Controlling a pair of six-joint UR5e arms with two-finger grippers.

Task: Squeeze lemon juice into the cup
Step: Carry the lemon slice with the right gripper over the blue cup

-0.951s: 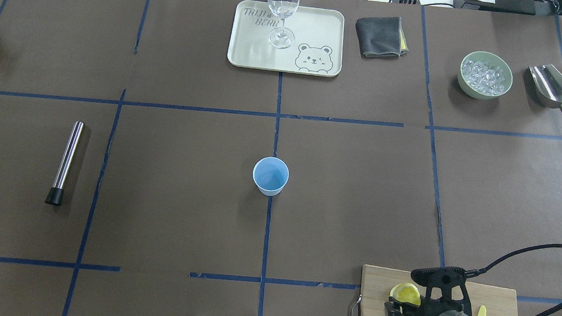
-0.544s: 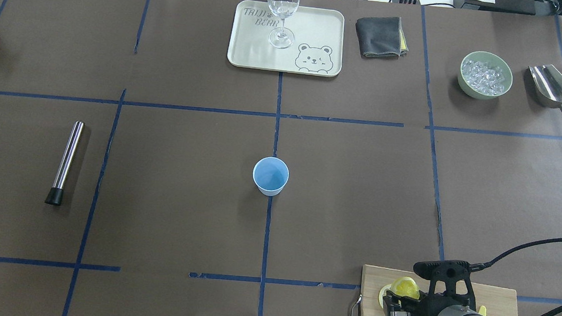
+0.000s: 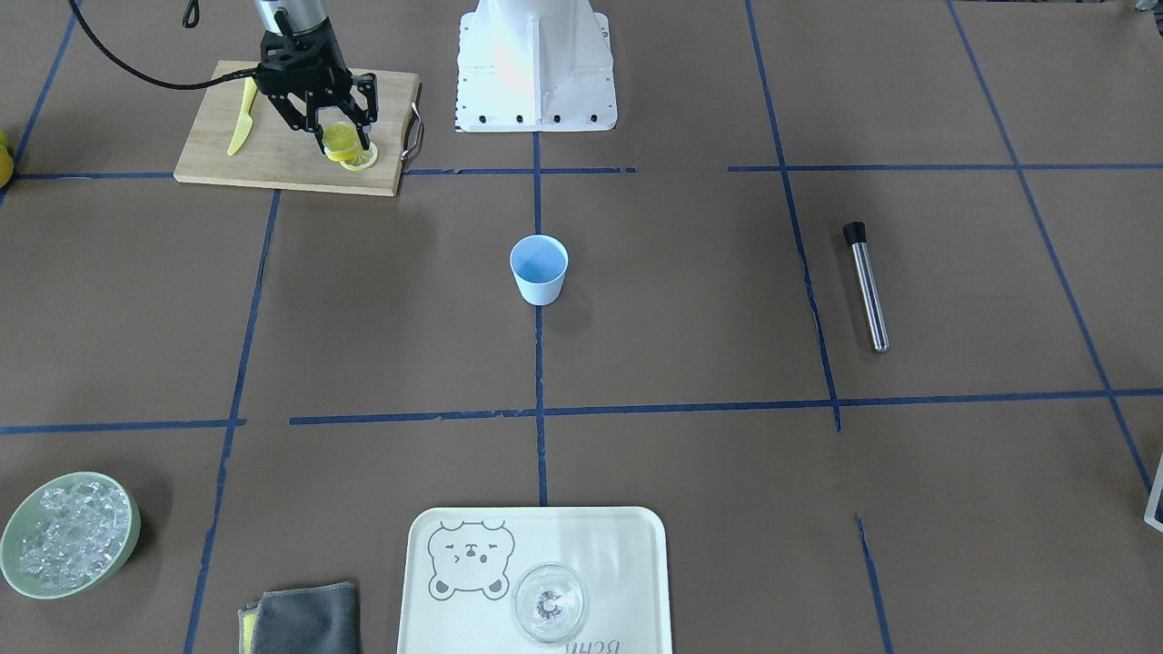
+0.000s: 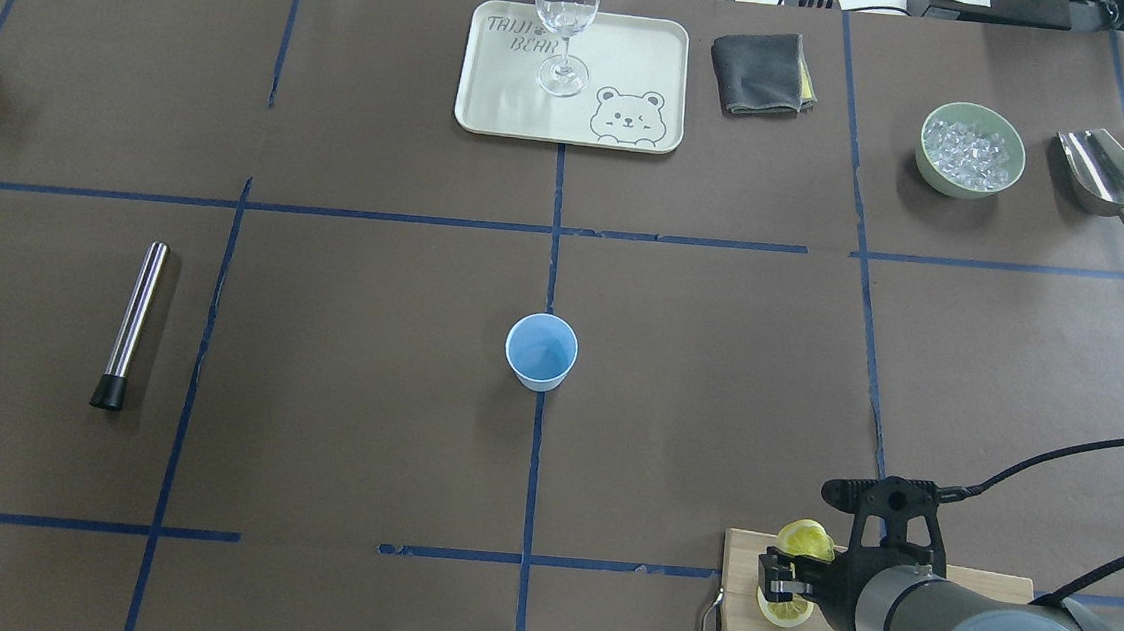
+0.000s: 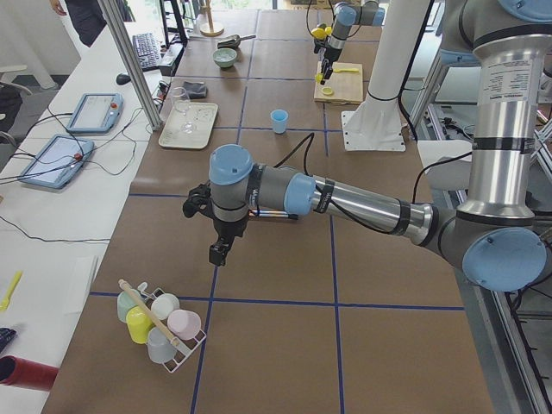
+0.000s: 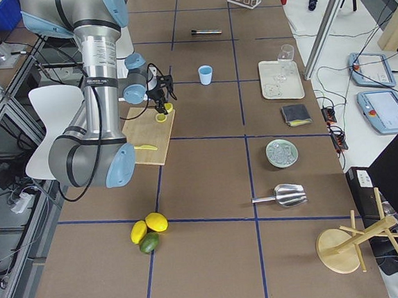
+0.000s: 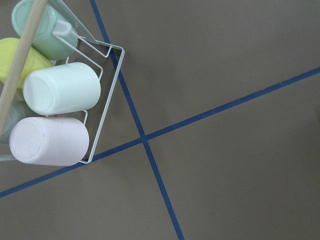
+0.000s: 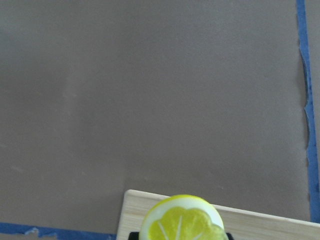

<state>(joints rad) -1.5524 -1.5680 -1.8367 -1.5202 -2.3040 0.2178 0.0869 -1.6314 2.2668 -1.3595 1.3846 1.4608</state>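
The light-blue cup [image 4: 541, 351] stands upright at the table's middle, also in the front view [image 3: 539, 270]. My right gripper [image 3: 343, 141] is shut on a yellow lemon piece [image 4: 805, 540] and holds it a little above the wooden cutting board [image 4: 736, 625], at the board's far edge. The right wrist view shows the lemon's pale segmented face [image 8: 182, 222] between the fingers. A second lemon slice [image 4: 785, 610] lies flat on the board below. My left gripper [image 5: 220, 254] shows only in the left side view, far from the cup; I cannot tell if it is open.
A yellow knife [image 3: 238, 130] lies on the board. A tray [image 4: 499, 100] with a clear glass [image 4: 566, 15], a grey cloth [image 4: 757, 70], a bowl of ice [image 4: 969, 149] and a scoop [image 4: 1104, 178] stand at the back. A metal rod [image 4: 130, 322] lies left. A cup rack [image 7: 60, 100] stands by the left arm.
My right gripper has risen and moved toward the board's far edge with the lemon piece in it. One slice has stayed behind on the board and now shows.
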